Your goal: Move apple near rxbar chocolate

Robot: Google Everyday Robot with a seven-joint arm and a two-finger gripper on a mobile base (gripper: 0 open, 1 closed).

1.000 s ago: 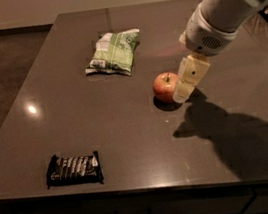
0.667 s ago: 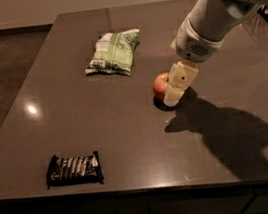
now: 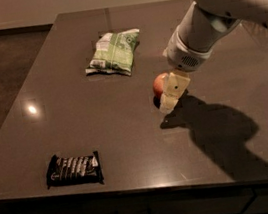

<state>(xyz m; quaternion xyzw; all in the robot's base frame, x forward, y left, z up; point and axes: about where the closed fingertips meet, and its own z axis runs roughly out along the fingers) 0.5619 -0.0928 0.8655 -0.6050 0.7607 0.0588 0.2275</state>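
**Gripper down at the apple, rxbar chocolate well apart from it**

The gripper [image 3: 168,98] is low over the dark grey table [image 3: 74,113], right of the middle, and points down towards the surface. Its cream-coloured end stands directly in front of the apple [image 3: 159,83] and covers the fruit's right side. Whether the gripper is spread or closed cannot be told from this 1 view, but it does not have hold of the apple. The white arm [image 3: 211,21] comes in from the upper right corner and narrows to a ribbed wrist just above the gripper. It throws a broad dark shadow [image 3: 219,131] across the table to the right and front.

The apple shows as a small red-orange curve touching or just behind the gripper. It rests on the table.

The rxbar chocolate [image 3: 74,169] lies flat near the front-left edge of the table, its black wrapper lengthwise from left to right, well apart from the apple. A green-and-white snack bag [image 3: 114,53] lies flat towards the back, left of the arm. 1 small bright glare spot [image 3: 32,109] sits on the table's left side.
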